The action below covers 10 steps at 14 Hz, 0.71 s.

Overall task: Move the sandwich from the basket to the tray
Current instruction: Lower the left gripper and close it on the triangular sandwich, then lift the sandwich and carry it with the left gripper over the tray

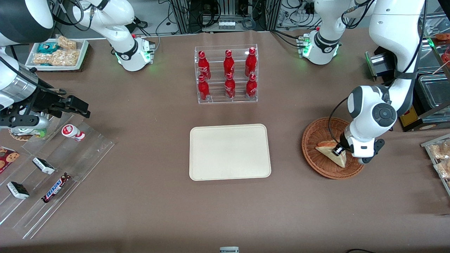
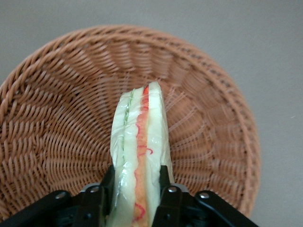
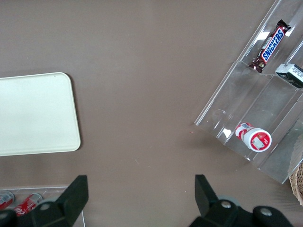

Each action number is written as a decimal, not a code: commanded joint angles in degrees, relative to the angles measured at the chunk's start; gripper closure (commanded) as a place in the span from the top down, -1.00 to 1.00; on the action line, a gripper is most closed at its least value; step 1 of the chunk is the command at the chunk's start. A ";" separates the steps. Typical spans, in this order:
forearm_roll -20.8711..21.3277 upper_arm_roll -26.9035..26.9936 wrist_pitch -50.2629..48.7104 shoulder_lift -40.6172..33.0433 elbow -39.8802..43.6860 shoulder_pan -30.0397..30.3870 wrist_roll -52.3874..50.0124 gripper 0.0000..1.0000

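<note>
The sandwich (image 1: 332,153), a pale triangular wedge with an orange-red filling line, lies in the reddish-brown wicker basket (image 1: 316,137) toward the working arm's end of the table. My left gripper (image 1: 338,150) is down in the basket, shut on the sandwich. In the wrist view the wedge (image 2: 140,146) stands on edge between the black fingers (image 2: 165,189), which press both bread faces, with the basket weave (image 2: 57,118) all around it. The cream-beige tray (image 1: 230,151) lies flat in the middle of the table, nothing on it, well apart from the basket.
A clear rack of red bottles (image 1: 226,73) stands farther from the front camera than the tray. Toward the parked arm's end are a clear stepped display (image 1: 52,175) with snack bars and a small white tray of snacks (image 1: 58,52). Bagged goods (image 1: 441,154) sit beside the basket.
</note>
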 commanded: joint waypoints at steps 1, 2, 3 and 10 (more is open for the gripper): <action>2.16 0.17 -7.81 -1.40 4.70 -2.22 -0.24 -1.00; 3.92 -0.01 -14.21 -2.54 8.03 -2.75 0.64 -1.00; 4.63 -0.35 -21.76 -3.42 12.68 -4.41 1.26 -1.00; 8.50 -1.33 -24.60 5.08 26.96 -27.35 1.17 -1.00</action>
